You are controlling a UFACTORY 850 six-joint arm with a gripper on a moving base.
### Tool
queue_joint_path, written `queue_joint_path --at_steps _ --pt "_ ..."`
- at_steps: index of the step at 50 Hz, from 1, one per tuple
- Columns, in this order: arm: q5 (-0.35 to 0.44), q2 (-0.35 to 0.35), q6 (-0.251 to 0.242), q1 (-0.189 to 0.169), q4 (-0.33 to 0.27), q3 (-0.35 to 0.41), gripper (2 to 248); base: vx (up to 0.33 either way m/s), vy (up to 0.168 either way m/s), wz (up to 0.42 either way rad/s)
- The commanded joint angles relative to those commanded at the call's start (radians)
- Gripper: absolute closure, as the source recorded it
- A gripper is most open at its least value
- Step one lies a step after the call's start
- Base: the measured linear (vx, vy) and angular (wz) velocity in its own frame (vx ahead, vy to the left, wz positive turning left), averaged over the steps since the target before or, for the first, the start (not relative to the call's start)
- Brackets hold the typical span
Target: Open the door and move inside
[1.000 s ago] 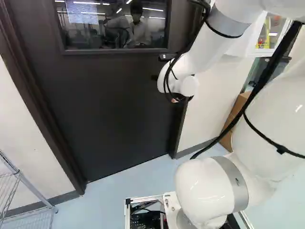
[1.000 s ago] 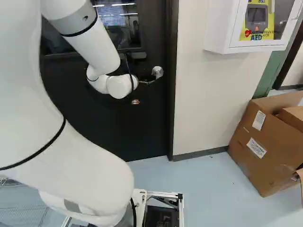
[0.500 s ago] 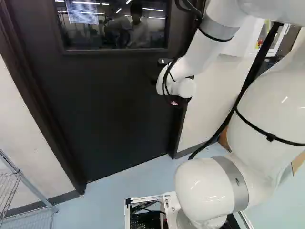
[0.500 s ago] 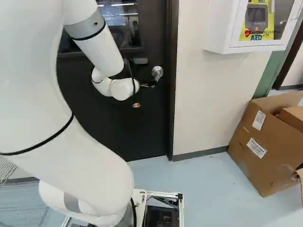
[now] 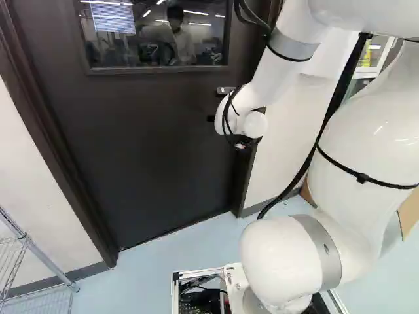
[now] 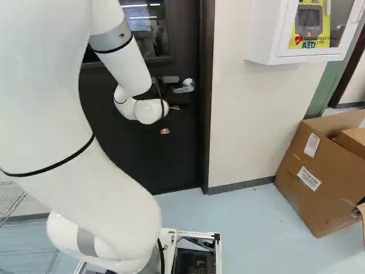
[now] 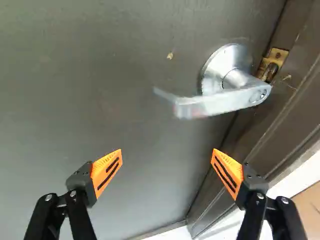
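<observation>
Since the earlier frame, the silvery metal lever handle (image 7: 225,100) had sprung up from its downward tilt to nearly level, and the dark, smooth door (image 5: 144,144) had shifted slightly against its frame (image 6: 207,125). Your glossy white arm (image 6: 125,68) had shifted too, and your tool (image 6: 170,120) had dropped a little lower beside the handle.

You had the tool (image 7: 167,150) spread wide, nothing between its ribbed, wedge-shaped orange pads (image 7: 107,170); in the wrist view the handle, its free end blurred, lay ahead of them, not touching. Its round rose sat flat on the scuffed door, near a small brass plate (image 7: 276,57) at the door's edge. Higher than the handle, past the frame, hung a boxy white cabinet (image 6: 268,45); lower on that same side stood a brown cardboard box (image 6: 302,182).
</observation>
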Motion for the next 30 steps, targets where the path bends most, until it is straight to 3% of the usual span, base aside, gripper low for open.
queue_joint_path --at_steps 13,30 --pt "0.000 -0.007 0.000 0.000 0.022 -0.006 3 0.000 0.000 0.000" --pt "0.000 -0.084 0.000 0.000 0.046 -0.086 3 0.000 0.000 0.000"
